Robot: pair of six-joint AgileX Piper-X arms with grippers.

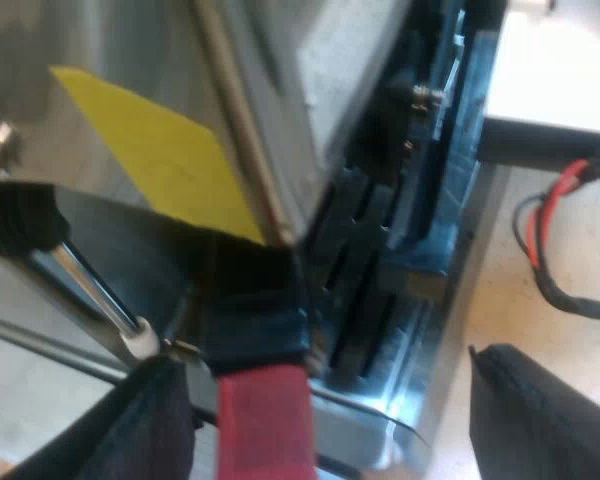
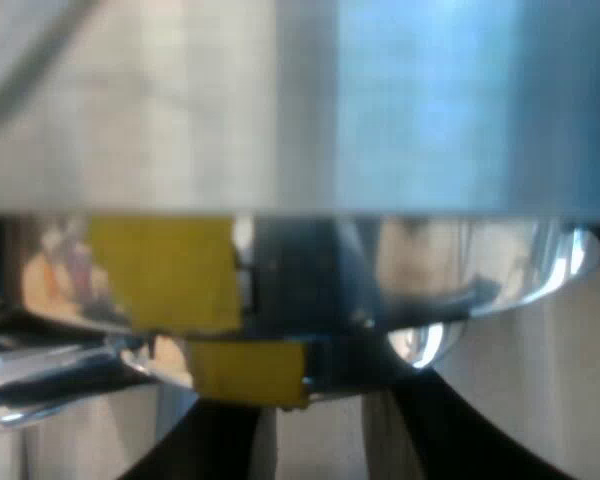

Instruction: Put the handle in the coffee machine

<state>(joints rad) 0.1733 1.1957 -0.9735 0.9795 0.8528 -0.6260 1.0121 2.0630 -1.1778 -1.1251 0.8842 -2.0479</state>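
L hand spread wide, red handle end beside one finger, close under machine edge.

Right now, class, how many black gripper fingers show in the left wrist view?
2. One finger sits beside the handle's red end at the espresso machine's front; the other finger stands apart, over the table. None looks hidden.
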